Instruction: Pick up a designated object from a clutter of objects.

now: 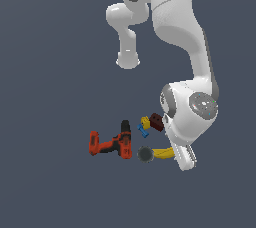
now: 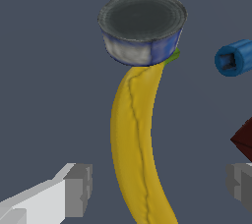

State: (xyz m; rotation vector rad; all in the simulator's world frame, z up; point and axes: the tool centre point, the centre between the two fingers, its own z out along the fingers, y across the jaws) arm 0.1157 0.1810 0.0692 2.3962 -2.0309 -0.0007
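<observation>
You had the gripper (image 2: 157, 188) spread wide, one finger (image 2: 78, 189) on either side of the banana (image 2: 138, 139), so a straight close would pinch its middle. The banana lay flat, its tip touching the can (image 2: 141, 31), with the drill (image 1: 112, 144) further left.

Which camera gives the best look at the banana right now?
The wrist view: the banana fills the frame between the open fingers, one end by the grey can. In the exterior view, only a short yellow stretch shows beside the arm.
</observation>
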